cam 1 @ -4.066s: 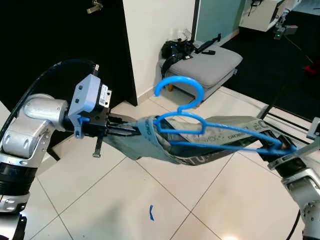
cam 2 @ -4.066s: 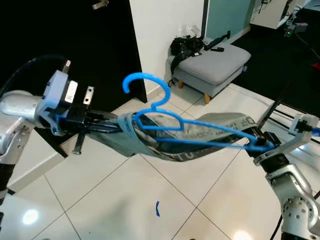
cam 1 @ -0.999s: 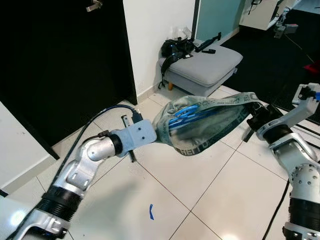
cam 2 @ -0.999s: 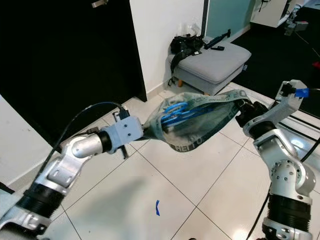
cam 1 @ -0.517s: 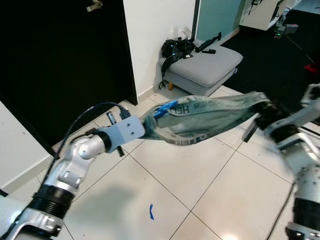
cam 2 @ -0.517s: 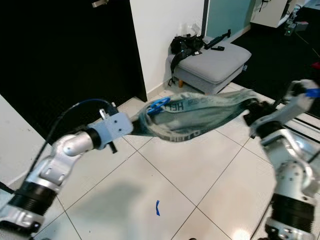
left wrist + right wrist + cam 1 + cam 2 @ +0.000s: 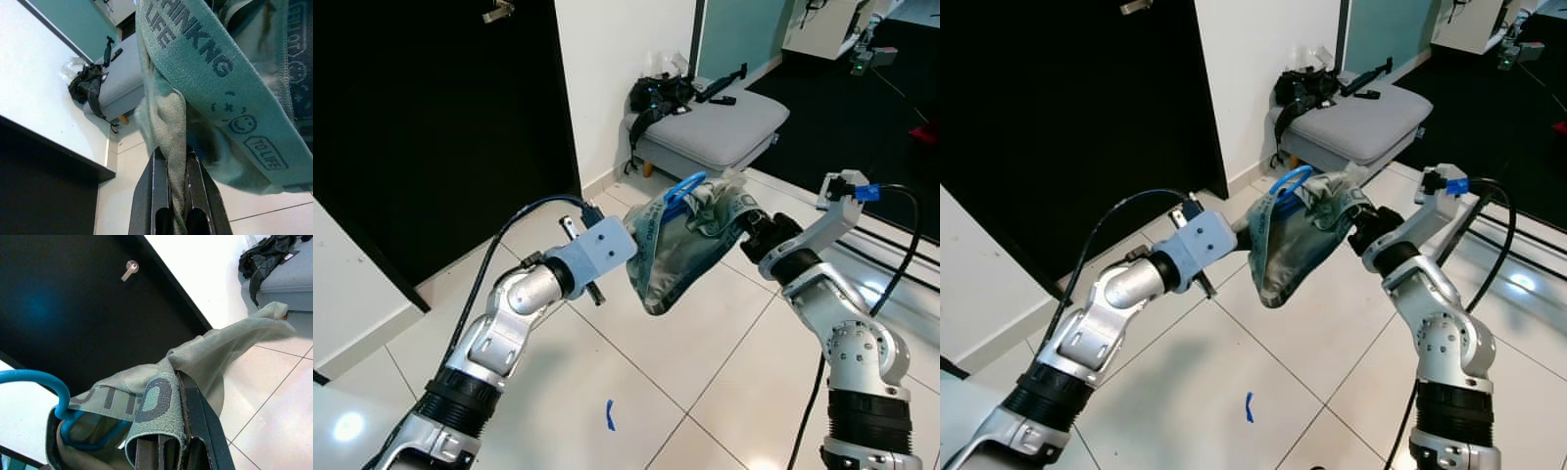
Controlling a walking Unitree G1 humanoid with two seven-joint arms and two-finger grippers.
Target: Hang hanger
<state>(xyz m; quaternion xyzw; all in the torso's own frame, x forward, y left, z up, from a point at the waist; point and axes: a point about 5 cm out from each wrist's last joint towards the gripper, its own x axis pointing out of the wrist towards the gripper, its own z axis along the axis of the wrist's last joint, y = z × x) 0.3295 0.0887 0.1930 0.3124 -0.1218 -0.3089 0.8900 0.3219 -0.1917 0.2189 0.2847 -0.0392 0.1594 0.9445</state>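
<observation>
Above the tiled floor (image 7: pixel 685 343), my left gripper (image 7: pixel 169 193) and right gripper (image 7: pixel 168 443) are both clenching the green garment (image 7: pixel 680 240) — blue hanger (image 7: pixel 682 186) inside, hanging not yet done.

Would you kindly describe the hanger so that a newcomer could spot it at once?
Look above the white tiled floor, in front of the grey padded stool. A grey-green printed garment sags between the left gripper and right gripper. The hanger is the bright blue plastic curve at its top.

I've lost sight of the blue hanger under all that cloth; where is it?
The blue hanger pokes out at the top of the grey-green garment bunched between the left end effector and right end effector, before the grey ottoman.
</observation>
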